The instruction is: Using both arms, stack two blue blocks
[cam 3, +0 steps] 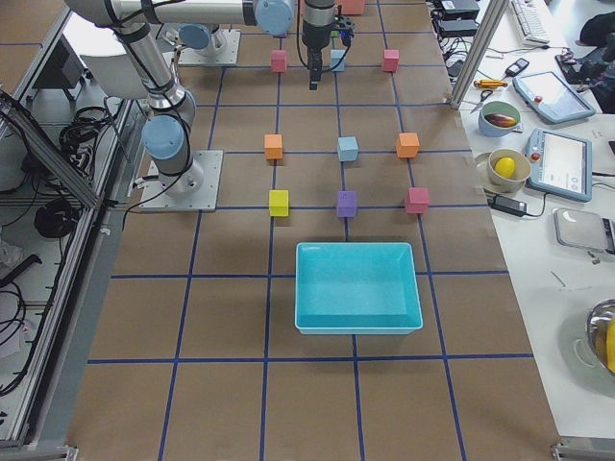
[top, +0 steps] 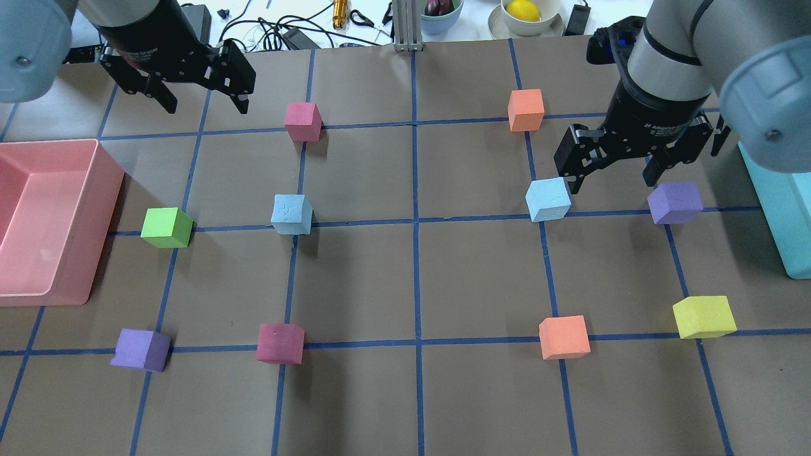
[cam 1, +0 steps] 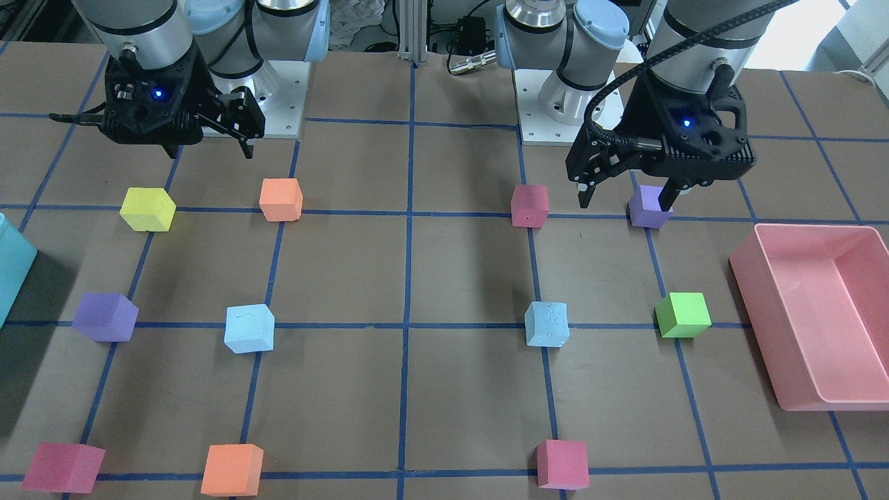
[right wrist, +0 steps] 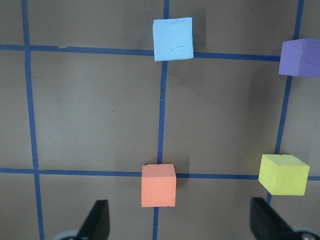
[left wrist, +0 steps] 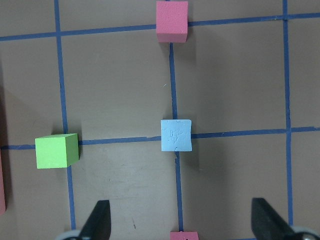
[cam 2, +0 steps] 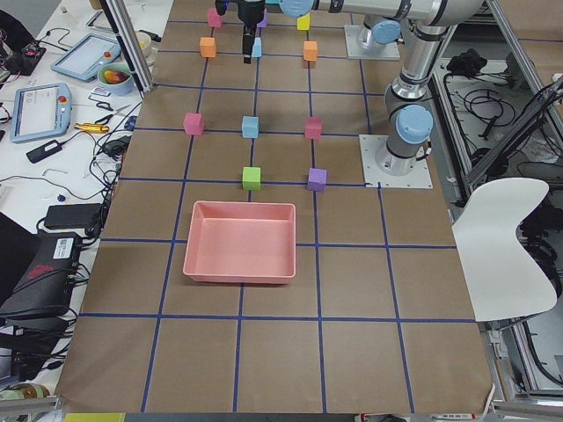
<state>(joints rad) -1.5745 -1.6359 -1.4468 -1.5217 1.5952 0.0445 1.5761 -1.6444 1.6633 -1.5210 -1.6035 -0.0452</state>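
Two pale blue blocks lie apart on the table. One [cam 1: 546, 323] [top: 292, 214] is on my left side and also shows in the left wrist view [left wrist: 176, 135]. The other [cam 1: 249, 328] [top: 548, 199] is on my right side and also shows in the right wrist view [right wrist: 172, 38]. My left gripper [cam 1: 625, 205] [top: 207, 109] [left wrist: 182, 222] is open and empty, held high above the table, back from its block. My right gripper [cam 1: 208, 154] [top: 613, 185] [right wrist: 180, 222] is open and empty, also held high and back from its block.
A pink bin [cam 1: 746, 271] [top: 108, 190] stands at my left edge and a teal bin [cam 1: 14, 271] [top: 779, 209] at my right. Purple [cam 1: 650, 207] [cam 1: 105, 317], red [cam 1: 530, 205], green [cam 1: 684, 314], orange [cam 1: 281, 200] and yellow [cam 1: 147, 209] cubes lie scattered on the blue grid lines.
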